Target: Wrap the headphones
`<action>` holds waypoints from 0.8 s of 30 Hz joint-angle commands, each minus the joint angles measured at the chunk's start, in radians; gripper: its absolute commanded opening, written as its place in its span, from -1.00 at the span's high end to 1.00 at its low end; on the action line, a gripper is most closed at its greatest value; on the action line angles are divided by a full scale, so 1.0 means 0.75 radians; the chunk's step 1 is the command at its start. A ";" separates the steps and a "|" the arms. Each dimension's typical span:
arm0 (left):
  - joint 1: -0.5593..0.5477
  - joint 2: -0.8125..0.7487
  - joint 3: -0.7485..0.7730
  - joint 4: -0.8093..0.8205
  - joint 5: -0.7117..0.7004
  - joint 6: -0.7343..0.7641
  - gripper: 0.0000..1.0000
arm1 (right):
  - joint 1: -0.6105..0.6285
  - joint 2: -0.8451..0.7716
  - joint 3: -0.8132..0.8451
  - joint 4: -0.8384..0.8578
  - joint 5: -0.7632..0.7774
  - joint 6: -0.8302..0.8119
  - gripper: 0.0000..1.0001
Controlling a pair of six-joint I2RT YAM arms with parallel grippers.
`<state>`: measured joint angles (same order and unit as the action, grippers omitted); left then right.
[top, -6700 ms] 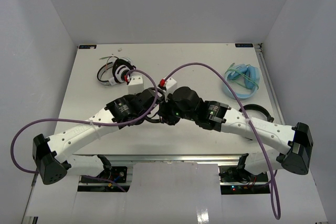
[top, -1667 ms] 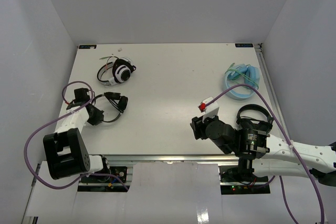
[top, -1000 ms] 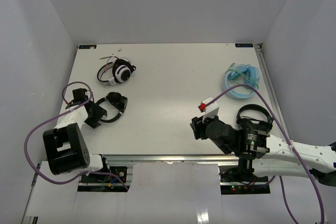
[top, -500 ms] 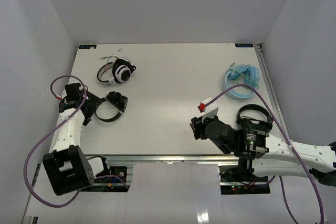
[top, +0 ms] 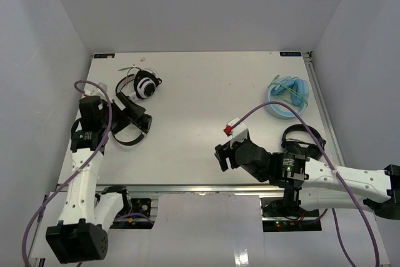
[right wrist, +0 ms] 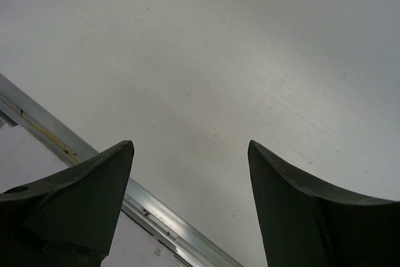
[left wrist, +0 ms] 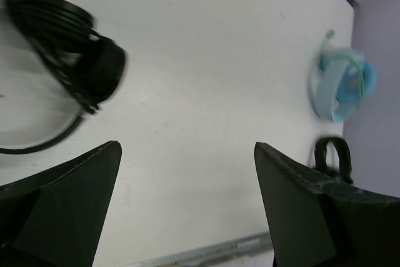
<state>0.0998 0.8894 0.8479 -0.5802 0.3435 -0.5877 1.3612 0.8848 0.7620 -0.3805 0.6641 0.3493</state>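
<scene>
The black headphones (top: 130, 128) lie on the left part of the table, their thin black headband lying beside the earcups (left wrist: 84, 60). My left gripper (top: 128, 108) hovers just behind them, open and holding nothing; in the left wrist view its fingers (left wrist: 75, 198) stand wide apart around the gripper's middle (left wrist: 187, 148), with the headphones up at the left. My right gripper (top: 222, 156) is open over bare table near the front edge, nothing between its jaws (right wrist: 190, 145).
A white-and-black pair with green cable (top: 140, 84) lies at the back left. A pale blue pair (top: 287, 96) sits at the back right. Another black pair (top: 304, 139) lies by my right arm. The table's metal front rail (right wrist: 156, 214) runs under the right gripper.
My left gripper opened, let go of the black headphones and drew back from them as the arm stretched forward. My right gripper opened wider and shifted right and toward the front.
</scene>
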 commanded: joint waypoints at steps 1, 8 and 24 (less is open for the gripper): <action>-0.291 -0.138 -0.035 0.053 0.037 0.051 -0.96 | -0.007 0.043 0.016 0.127 -0.045 -0.027 -0.91; -0.622 -0.267 -0.138 0.110 -0.015 0.148 -0.96 | -0.009 -0.005 0.010 0.127 0.050 0.046 -0.80; -0.743 -0.460 -0.293 0.292 0.234 0.213 -0.96 | -0.009 -0.276 -0.081 0.131 0.253 0.148 -0.80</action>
<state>-0.4541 0.5510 0.6458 -0.4043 0.4628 -0.4453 1.3560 0.6934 0.7123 -0.3175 0.7853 0.4387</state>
